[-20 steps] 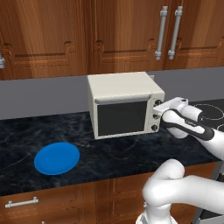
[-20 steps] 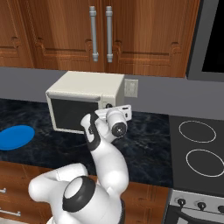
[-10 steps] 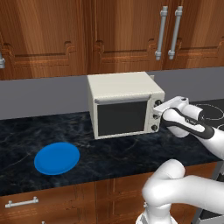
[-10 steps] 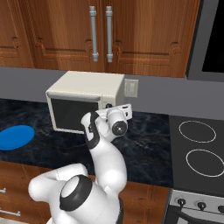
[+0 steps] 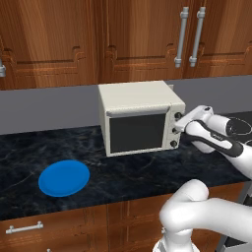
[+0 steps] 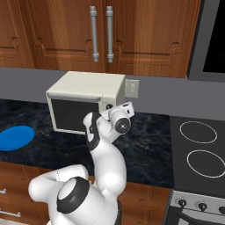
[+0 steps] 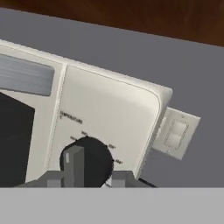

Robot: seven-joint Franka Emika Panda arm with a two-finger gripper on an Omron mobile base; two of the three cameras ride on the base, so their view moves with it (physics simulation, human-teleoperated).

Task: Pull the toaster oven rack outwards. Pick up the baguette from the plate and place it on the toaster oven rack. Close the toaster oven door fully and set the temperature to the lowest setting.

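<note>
The cream toaster oven (image 5: 138,97) (image 6: 88,85) stands on the dark counter. Its door (image 5: 137,133) (image 6: 70,115) is up against the front, dark glass facing out. My gripper (image 5: 180,123) (image 6: 106,114) (image 7: 87,178) is at the right control panel, its fingers (image 7: 54,178) pressed on either side of the top temperature knob (image 7: 87,159) (image 5: 175,116). Two more knobs (image 5: 173,143) sit below. The blue plate (image 5: 64,177) (image 6: 15,137) lies bare to the left. The baguette and the rack are hidden.
A wall outlet (image 6: 131,88) (image 7: 175,133) sits just right of the oven. A stovetop (image 6: 197,149) lies further right. Wooden cabinets with bar handles (image 5: 182,37) hang above, and counter drawers (image 5: 24,229) run below.
The hand has tilted slightly at the oven's control panel. The oven, door and plate stay where they were.
</note>
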